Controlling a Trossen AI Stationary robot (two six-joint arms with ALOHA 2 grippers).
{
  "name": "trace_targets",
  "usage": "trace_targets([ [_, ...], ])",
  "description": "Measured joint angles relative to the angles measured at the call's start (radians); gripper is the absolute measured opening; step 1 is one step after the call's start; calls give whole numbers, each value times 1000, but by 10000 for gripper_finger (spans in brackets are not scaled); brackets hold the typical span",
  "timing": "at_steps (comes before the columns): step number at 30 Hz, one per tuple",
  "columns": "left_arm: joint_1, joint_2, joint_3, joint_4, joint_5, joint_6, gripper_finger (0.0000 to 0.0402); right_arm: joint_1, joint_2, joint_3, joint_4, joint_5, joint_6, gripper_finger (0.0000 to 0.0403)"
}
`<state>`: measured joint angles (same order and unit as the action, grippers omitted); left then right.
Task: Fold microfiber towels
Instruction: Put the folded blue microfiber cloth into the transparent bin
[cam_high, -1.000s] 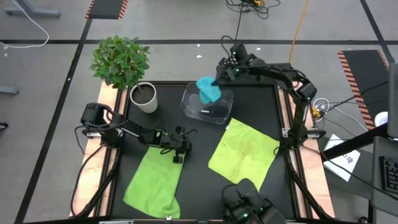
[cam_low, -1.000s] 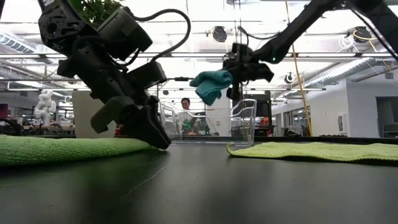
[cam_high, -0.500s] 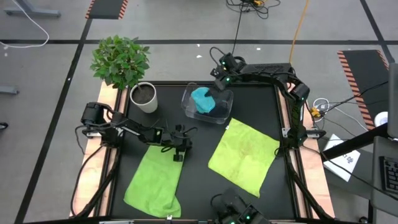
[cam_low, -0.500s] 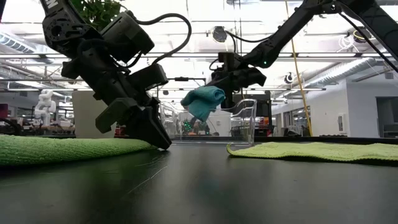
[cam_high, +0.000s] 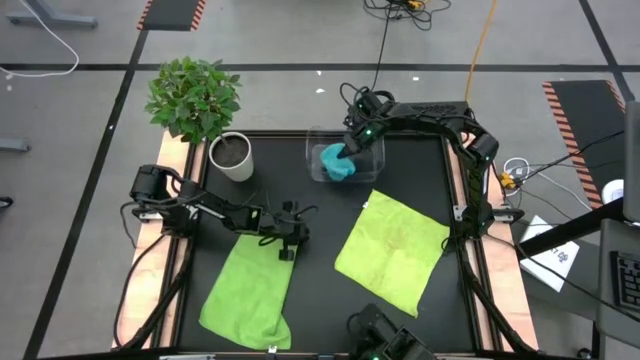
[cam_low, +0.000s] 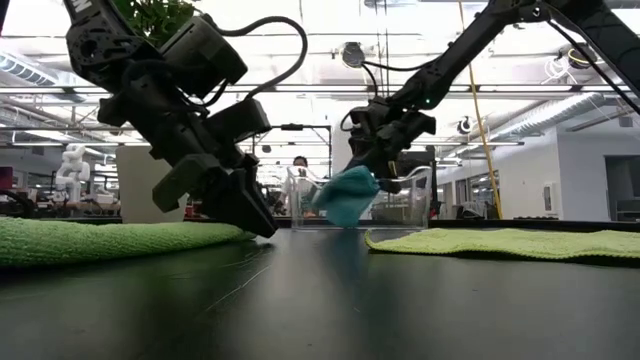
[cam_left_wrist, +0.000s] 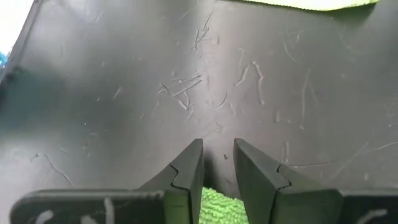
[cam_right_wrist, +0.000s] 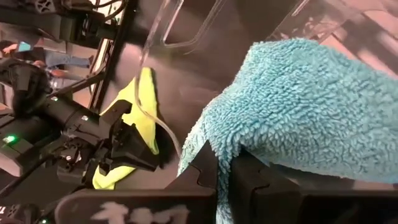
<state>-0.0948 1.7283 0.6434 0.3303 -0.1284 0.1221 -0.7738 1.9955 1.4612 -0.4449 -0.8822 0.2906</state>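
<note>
Two lime-green microfiber towels lie flat on the black table, one near left, one near right. My left gripper sits at the left towel's far right corner, its fingers a narrow gap apart. A bunched turquoise towel hangs from my shut right gripper. It is within the outline of the clear bin, and its lower end reaches down near table level. My left gripper has green cloth between its fingers, back from their tips. The fingers slant down from the table's left, tips at the table by the towel's corner. The towel lies flat. My right gripper pinches a bunched fold of the turquoise towel between its two fingers, slanting down from the far right. The cloth drapes over and beside the fingers and hangs slack below them.
A potted plant in a white pot stands at the far left. Bare black table lies between the two green towels. A person shows in the room behind the bin.
My right gripper has sunk and come toward the near edge, tipping as it went. The turquoise towel has dropped from above the bin's rim to near table level. The bin has shifted toward the table's right edge.
</note>
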Motion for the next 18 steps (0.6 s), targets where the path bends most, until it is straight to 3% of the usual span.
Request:
trace_targets([
  [11, -15, 0, 0, 4, 0, 6, 93, 3, -1, 0, 25, 3, 3, 8],
  [18, -15, 0, 0, 4, 0, 5, 93, -4, -1, 0, 23, 86, -7, 10],
])
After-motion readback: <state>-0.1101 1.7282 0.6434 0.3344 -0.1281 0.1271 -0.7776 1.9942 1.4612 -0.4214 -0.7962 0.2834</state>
